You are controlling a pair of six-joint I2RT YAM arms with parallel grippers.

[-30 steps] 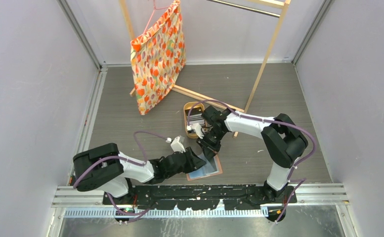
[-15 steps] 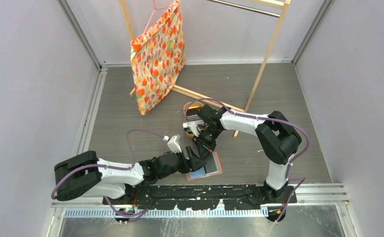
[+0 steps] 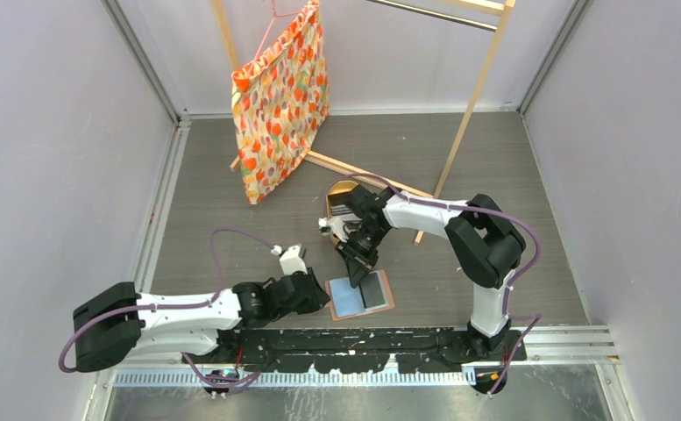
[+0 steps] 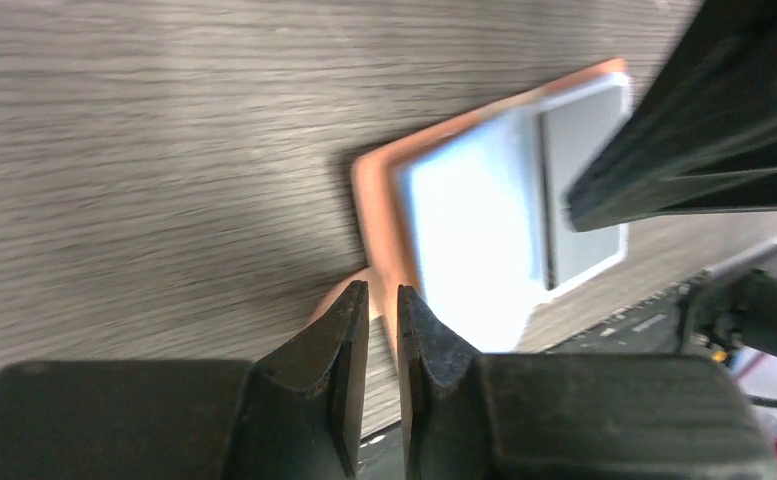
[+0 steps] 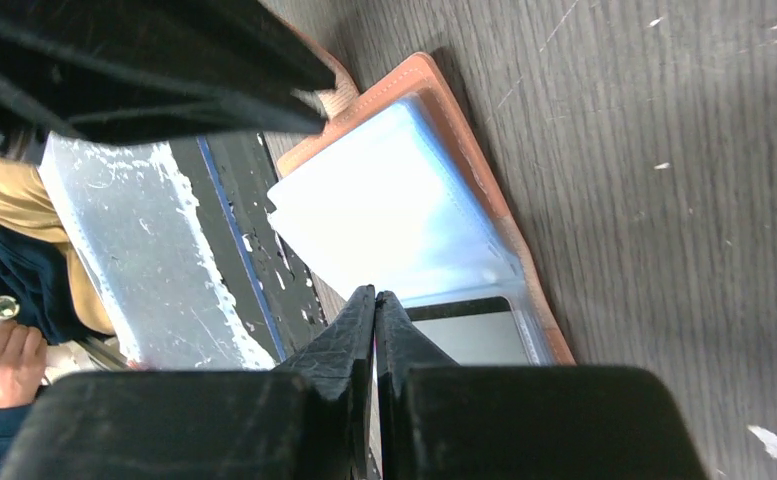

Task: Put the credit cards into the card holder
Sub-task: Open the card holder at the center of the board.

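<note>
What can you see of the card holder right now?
The card holder lies opened flat on the table near its front edge, between the arms. It looks like salmon-tan leather with a stitched rim; inside, a light-blue clear pocket on one half and a grey panel on the other. Its snap tab sticks out by the left fingers, nearly together; whether they pinch it is unclear. The right fingers, shut, hang over the inside; contact is unclear.
</note>
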